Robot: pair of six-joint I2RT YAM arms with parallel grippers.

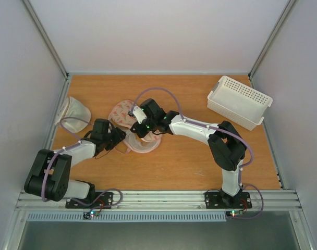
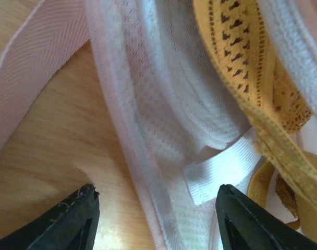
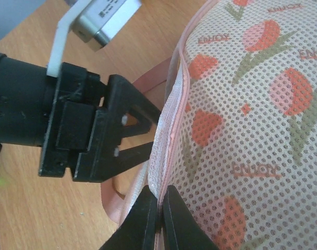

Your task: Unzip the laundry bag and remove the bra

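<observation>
The laundry bag [image 1: 128, 119], cream mesh with red tulip prints, lies left of the table's middle. In the right wrist view my right gripper [image 3: 159, 208] is shut on the bag's [image 3: 252, 130] pink zipper edge. My left gripper [image 2: 157, 192] is open, and its black fingertips [image 2: 80, 213] straddle the bag's white mesh rim and a white tab [image 2: 221, 169] without touching them. The mustard lace of the bra [image 2: 236, 57] shows inside the opened rim. A pink loop [image 2: 28, 67] lies on the wood to the left. From above, both grippers meet over the bag, the left [image 1: 119, 138] and the right [image 1: 140, 130].
A white perforated basket [image 1: 239, 101] stands at the back right. An off-white mesh sack [image 1: 72, 114] lies at the left edge. Grey walls close in the table on three sides. The left gripper's body [image 3: 96, 130] sits close beside my right fingers.
</observation>
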